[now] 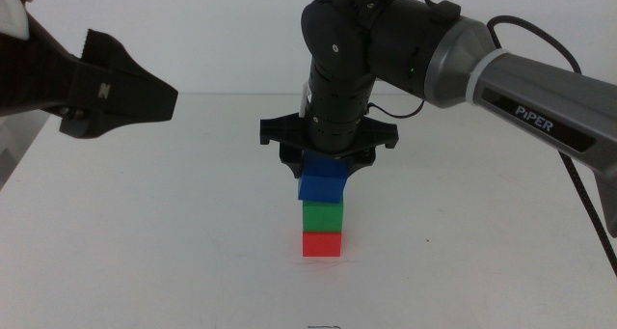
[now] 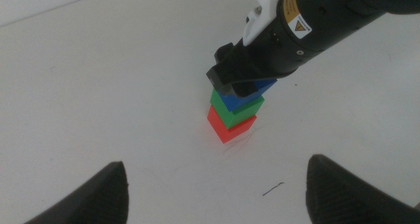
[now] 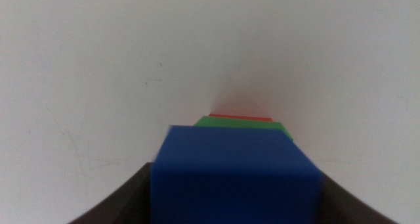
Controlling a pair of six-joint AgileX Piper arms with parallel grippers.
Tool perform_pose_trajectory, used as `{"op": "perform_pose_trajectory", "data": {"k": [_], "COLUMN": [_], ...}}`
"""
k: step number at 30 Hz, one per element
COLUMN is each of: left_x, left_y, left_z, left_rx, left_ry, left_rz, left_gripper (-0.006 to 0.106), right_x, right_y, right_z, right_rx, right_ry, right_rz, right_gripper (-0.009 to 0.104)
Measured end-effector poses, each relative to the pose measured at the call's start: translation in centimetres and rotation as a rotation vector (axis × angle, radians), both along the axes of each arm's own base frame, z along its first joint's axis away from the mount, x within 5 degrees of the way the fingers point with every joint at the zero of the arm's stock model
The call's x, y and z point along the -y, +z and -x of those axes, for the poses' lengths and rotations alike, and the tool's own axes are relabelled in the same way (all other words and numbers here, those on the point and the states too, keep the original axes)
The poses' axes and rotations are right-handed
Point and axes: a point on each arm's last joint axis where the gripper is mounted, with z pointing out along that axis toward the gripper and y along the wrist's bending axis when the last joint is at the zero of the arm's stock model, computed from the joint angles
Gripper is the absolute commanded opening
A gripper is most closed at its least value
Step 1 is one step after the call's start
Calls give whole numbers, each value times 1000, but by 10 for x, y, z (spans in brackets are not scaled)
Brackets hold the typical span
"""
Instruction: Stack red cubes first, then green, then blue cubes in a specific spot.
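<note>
Our right tool point(image 1: 323, 170) releases the blue cube point(image 1: 322, 184) on the green cube point(image 1: 322, 216) and red cube point(image 1: 322, 243), finishing our tower; left tool point(image 1: 145, 93) waits open.

Blue cube point(image 3: 235, 175) between the right pincer's dark jaws, green cube point(image 3: 243, 124) beneath, red cube point(image 3: 239, 117) edge beyond, white tabletop point(image 3: 131, 53)

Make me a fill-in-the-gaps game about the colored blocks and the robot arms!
1. The bottom block touching the table is ____.
2. The green cube sits right under the ____ cube.
3. The right gripper releases the ____ cube.
4. The left gripper holds ____.

Missing words: red; blue; blue; nothing
</note>
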Motion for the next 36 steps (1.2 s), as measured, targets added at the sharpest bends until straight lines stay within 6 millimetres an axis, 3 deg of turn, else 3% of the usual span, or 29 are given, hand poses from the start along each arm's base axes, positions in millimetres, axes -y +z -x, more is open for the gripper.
{"op": "perform_pose_trajectory", "data": {"k": [10,16,21,24,31,36], "left_x": [0,0,0,0,0,0], "left_y": [0,0,0,0,0,0], "left_z": [0,0,0,0,0,0], "left_rx": [0,0,0,0,0,0], "left_ry": [0,0,0,0,0,0], "left_rz": [0,0,0,0,0,0], "left_gripper": [91,91,91,91,91,91], "right_x": [1,22,66,102,197,240], "right_y": [3,49,103,124,143,145], "right_z": [0,7,20,32,72,104], "right_rx": [12,93,202,248,421,604], "right_ry": [0,2,12,2,-51,-2], "right_rz": [2,-56,-99,-85,-96,-76], "right_gripper": [57,57,57,57,57,57]}}
